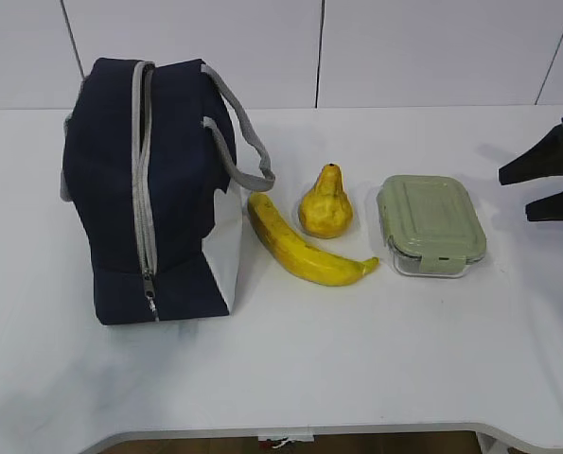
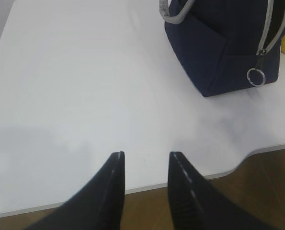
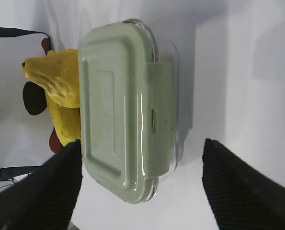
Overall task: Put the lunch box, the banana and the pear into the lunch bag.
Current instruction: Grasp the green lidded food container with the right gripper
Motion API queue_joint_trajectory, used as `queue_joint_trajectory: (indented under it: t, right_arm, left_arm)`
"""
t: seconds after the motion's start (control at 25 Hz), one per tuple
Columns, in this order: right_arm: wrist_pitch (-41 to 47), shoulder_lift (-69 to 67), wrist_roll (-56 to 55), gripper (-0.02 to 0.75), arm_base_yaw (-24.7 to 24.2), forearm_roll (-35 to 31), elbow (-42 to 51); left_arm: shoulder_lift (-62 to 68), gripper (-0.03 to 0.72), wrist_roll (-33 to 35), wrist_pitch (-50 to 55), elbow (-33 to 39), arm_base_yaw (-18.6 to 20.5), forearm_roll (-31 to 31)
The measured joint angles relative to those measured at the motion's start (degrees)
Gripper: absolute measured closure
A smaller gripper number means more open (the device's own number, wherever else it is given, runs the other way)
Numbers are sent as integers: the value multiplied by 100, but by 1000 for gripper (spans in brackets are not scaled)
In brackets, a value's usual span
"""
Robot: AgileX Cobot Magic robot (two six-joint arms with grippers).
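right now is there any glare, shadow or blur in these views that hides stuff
Exterior view: even light, sharp, soft shadows under the navy-blue fabric lunch bag and curved yellow banana. Left wrist view: the black left gripper is blurred up close, with a grey shadow on the white table. Right wrist view: highlights on the clear, sage-green-lidded lunch box, hiding nothing.

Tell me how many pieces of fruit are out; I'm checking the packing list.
2. The banana lies just right of the lunch bag; the pear stands behind it, left of the lunch box. More could be hidden behind the bag.
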State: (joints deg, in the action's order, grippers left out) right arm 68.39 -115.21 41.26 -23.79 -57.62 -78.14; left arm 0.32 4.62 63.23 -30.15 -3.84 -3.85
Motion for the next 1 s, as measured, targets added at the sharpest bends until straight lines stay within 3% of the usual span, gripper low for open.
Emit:
queue_joint_trajectory:
  t: [1.0]
  right_arm:
    - [0,-597,345,158,573,-65,-487]
  left_arm:
    - [0,454,0,0,0,0,5]
